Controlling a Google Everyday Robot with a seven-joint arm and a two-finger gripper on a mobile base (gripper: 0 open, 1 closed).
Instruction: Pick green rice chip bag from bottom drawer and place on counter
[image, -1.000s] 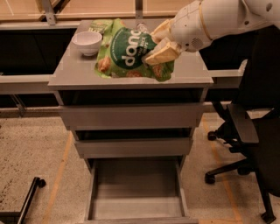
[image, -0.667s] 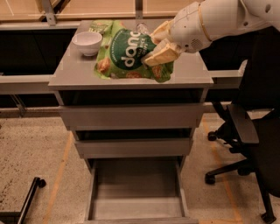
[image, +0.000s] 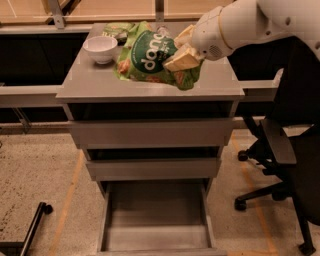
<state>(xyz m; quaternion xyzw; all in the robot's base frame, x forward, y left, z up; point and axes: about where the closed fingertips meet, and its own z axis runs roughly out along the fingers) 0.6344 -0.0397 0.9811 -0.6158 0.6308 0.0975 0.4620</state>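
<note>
Green and crinkly, the bag (image: 147, 57) hangs above the grey surface (image: 90, 82), round logo facing up, toward the back. The end effector (image: 181, 49) is at the bag's right side, its tan fingers (image: 180, 60) clamped on the bag. A white bowl (image: 100, 48) stands just left of the bag, and a dull bag (image: 117, 31) lies behind them. Below, the bottom drawer (image: 156, 215) is pulled out. A black chair (image: 295, 150) stands at the right.

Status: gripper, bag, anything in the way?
Gripper over counter, shut on green rice chip bag. Bag held above counter. White bowl beside it; bottom drawer open.
</note>
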